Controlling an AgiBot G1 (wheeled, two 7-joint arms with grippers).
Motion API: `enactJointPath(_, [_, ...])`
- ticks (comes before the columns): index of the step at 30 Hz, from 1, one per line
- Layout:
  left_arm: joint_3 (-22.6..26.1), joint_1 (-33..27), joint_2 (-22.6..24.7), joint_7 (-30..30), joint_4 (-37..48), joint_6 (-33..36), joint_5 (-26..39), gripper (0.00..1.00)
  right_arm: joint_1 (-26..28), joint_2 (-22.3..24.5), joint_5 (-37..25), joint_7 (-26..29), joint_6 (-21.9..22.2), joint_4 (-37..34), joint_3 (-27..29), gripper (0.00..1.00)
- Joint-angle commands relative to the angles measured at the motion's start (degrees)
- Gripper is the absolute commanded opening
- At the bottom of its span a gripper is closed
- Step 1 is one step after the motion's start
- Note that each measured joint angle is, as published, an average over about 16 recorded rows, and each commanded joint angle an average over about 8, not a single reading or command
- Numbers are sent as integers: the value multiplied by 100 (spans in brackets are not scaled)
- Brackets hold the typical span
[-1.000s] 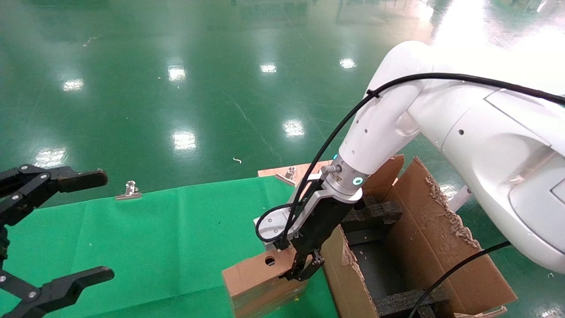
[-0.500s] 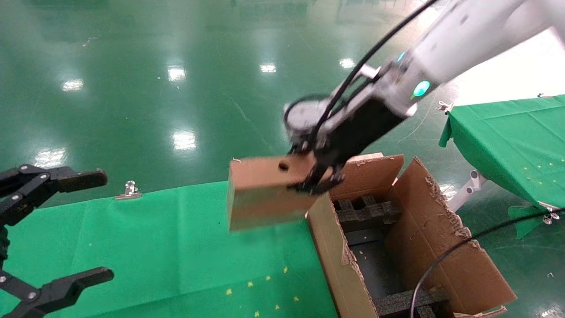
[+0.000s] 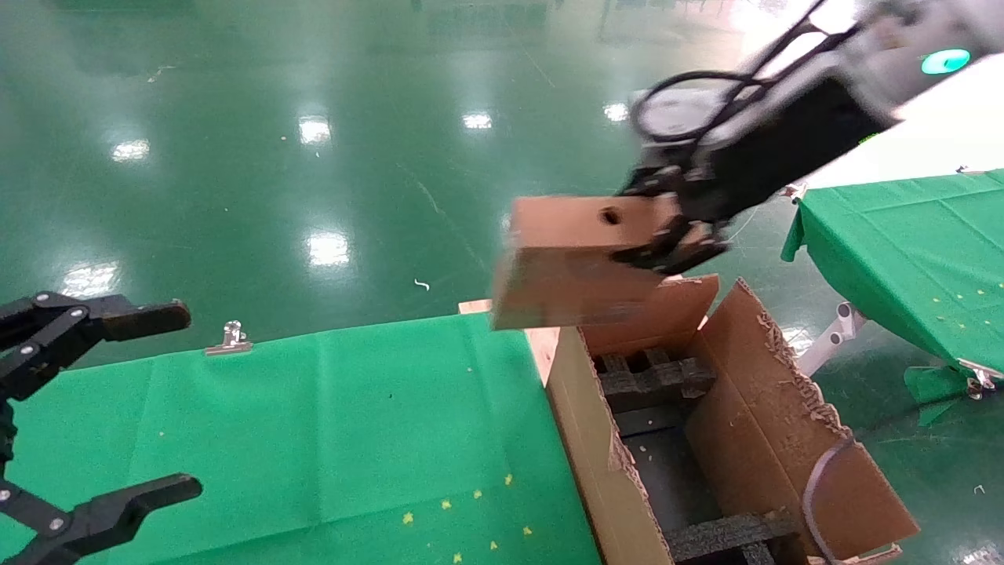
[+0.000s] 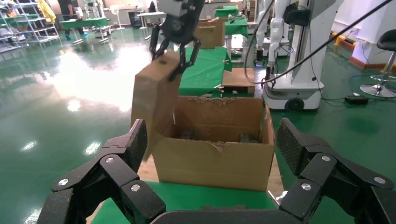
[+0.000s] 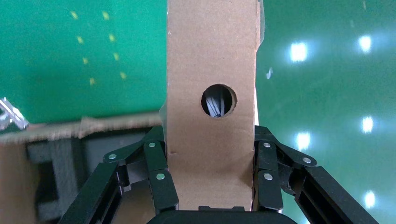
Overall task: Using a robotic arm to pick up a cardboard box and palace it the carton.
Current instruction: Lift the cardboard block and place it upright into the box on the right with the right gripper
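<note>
My right gripper point(image 3: 667, 235) is shut on the small brown cardboard box point(image 3: 580, 263) with a round hole and holds it in the air, above the far left corner of the carton point(image 3: 753, 416). In the right wrist view the box point(image 5: 212, 84) sits between both fingers point(image 5: 156, 172). The carton is large and open, with ragged flaps and black foam inserts point(image 3: 651, 380) inside. In the left wrist view the held box point(image 4: 154, 100) hangs over the carton point(image 4: 215, 149). My left gripper point(image 3: 118, 408) is open and empty at the near left.
A green cloth covers the table point(image 3: 314, 439) left of the carton. A metal clip point(image 3: 229, 337) holds its far edge. Another green table point(image 3: 910, 251) stands at the right. A shiny green floor lies beyond. A black cable point(image 3: 816, 486) loops over the carton's near side.
My right gripper lifted the cardboard box off the green cloth and carried it up and to the right, to above the carton's far left corner. The left arm has not moved.
</note>
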Motion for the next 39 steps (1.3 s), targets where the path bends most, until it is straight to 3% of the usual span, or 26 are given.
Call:
enactJointPath(1, [0,0,0,0,0,0,0,100,127,195,29,10,-1,32,-146,0])
enactJointPath(11, [1,0,0,1,0,0,-1,100,571,1375,-118,278,56,493,-992,0])
enactJointPath(20, [2,0,-1,1,1,-1,-2,100,550,2199,-43,592,227,1002,-1292,0])
enactJointPath(33, [2,1,-1,2,2,-2,-3,100,434,2323,48,807,392,1141,-1332,0])
enactJointPath(39, [3,0,-1,2,3,-2,-4,100,133,2489,42,1810,1002,1451,-1424,0])
